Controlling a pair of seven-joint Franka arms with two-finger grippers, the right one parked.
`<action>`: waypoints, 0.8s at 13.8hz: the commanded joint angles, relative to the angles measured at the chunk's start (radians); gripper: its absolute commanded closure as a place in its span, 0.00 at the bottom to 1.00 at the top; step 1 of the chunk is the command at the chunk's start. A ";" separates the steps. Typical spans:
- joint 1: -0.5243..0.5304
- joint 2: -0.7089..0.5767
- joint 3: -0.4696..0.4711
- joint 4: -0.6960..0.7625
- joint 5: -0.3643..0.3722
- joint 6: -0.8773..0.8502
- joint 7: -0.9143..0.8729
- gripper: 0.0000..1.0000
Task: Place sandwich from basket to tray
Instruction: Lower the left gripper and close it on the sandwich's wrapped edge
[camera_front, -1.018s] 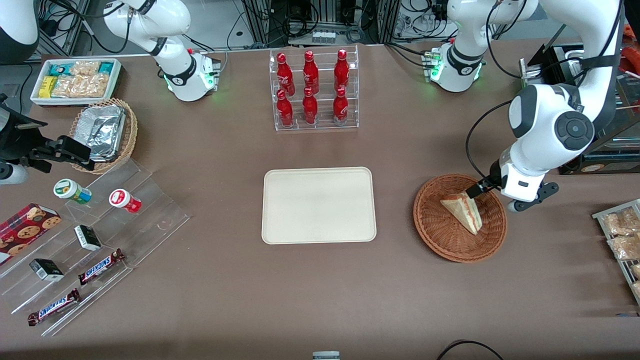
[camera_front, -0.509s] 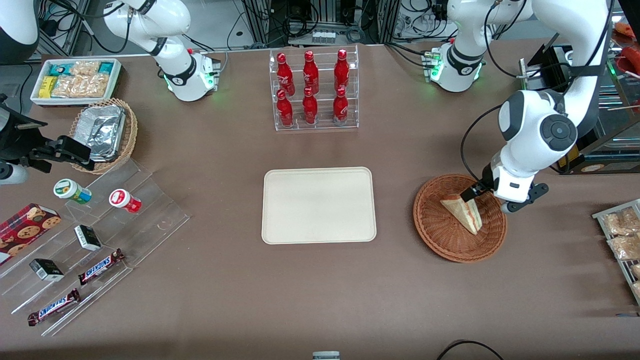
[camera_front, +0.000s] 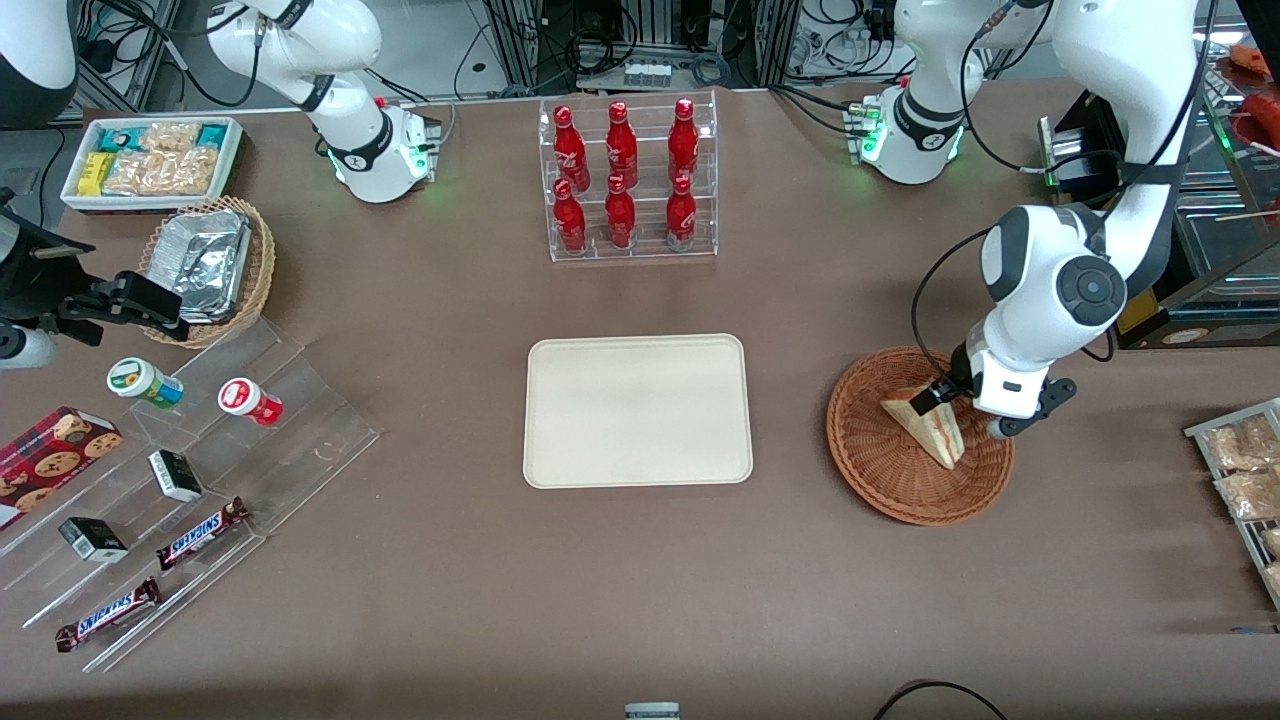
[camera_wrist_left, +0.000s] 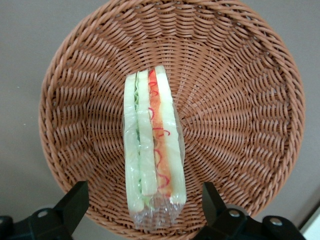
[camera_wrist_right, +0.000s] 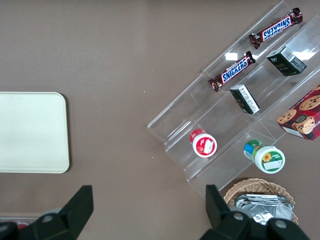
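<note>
Wrist view: open hand (camera_wrist_left: 142, 210) above the wrapped triangular white-bread sandwich (camera_wrist_left: 151, 145) in the round reddish-brown wicker basket (camera_wrist_left: 240, 100).
Fingers should straddle both bread faces, then close gently.

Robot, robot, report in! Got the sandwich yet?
Tool open, hovering astride the sandwich. Sandwich in basket, not gripped. Tray bare, nothing blocking.

The sandwich (camera_front: 930, 428) lies in the basket (camera_front: 880, 470), which sits on the counter (camera_front: 640, 580) toward the working arm's end. The tray (camera_front: 638, 410) lies mid-counter, well apart from the basket — the bottle rack (camera_front: 628, 180) stands farther from the front camera. The gripper (camera_wrist_left: 142, 200) hangs over the sandwich, a finger (camera_wrist_left: 75, 200) on each side.
</note>
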 joint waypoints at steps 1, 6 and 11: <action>-0.007 0.031 0.003 -0.001 0.014 0.041 -0.026 0.00; -0.007 0.073 0.003 -0.001 0.014 0.086 -0.035 0.22; -0.007 0.075 0.003 -0.004 0.014 0.094 -0.069 0.90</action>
